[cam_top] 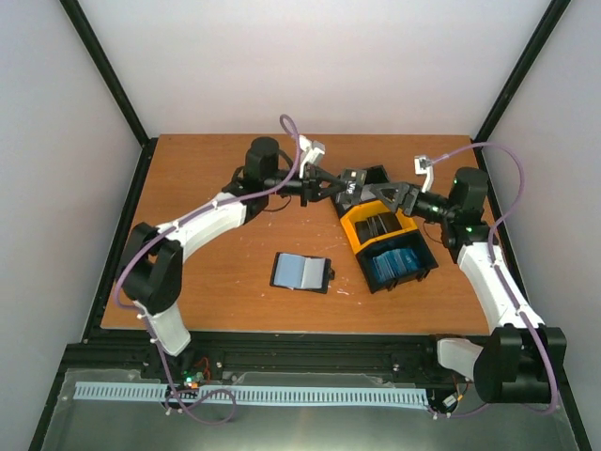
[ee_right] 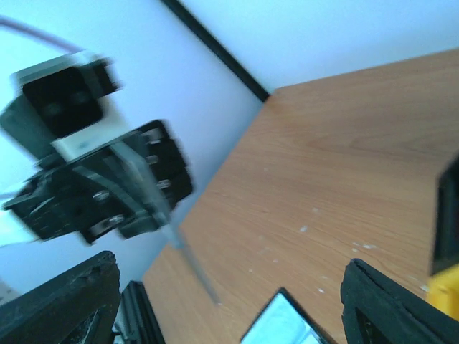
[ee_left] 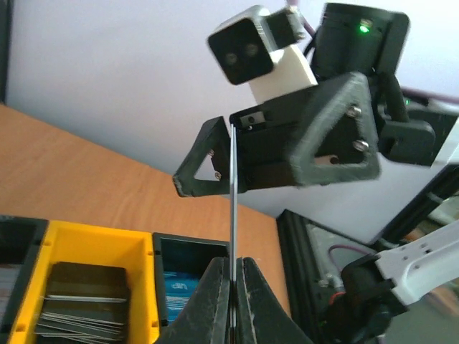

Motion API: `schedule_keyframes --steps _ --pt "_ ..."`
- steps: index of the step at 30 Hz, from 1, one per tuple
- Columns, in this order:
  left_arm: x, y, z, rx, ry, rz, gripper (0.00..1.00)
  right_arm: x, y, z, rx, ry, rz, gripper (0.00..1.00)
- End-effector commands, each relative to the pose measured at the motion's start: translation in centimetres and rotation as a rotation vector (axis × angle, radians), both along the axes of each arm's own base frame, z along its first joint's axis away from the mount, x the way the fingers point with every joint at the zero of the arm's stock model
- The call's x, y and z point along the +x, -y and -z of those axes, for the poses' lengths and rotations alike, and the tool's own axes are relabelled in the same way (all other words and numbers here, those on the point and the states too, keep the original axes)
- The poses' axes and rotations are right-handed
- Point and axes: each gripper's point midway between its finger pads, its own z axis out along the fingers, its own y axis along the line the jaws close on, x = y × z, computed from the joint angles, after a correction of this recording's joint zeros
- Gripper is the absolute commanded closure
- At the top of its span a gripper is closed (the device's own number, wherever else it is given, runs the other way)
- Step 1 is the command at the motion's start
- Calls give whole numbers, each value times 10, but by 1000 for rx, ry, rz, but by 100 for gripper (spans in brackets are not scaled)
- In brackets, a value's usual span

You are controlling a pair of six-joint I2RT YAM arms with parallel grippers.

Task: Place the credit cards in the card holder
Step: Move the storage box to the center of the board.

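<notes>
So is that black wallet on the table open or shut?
Open: the card holder lies spread flat, light blue showing inside.

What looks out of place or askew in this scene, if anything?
Nothing is spilled or damaged. Only the joined trays lie slanted to the edge of the table, and the left gripper holds one card up in the air.

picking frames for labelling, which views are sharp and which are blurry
top external: sharp and evenly lit; left wrist: the credit card pinched edge-on in the left gripper is crisp, the right gripper beyond it slightly soft; right wrist: blur smears the left gripper and credit card.
</notes>
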Motion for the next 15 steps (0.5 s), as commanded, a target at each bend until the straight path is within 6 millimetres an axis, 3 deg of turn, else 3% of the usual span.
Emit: schedule_keyframes --steps 1,3,7,10,15 --pt "1 4 -17 -26 -236 141 99 -7 -24 -31 85 74 -104 18" --pt "2 8 -21 -28 -317 168 99 -3 -28 -29 101 49 -96 21" --pt "2 9 -23 -38 -455 186 99 3 -30 -22 149 -28 -68 41" --pt "3 10 -21 -42 -538 186 99 -1 -32 -15 186 -70 -76 50" --pt "3 10 -19 -63 -610 185 99 -1 -37 10 212 -181 -82 69"
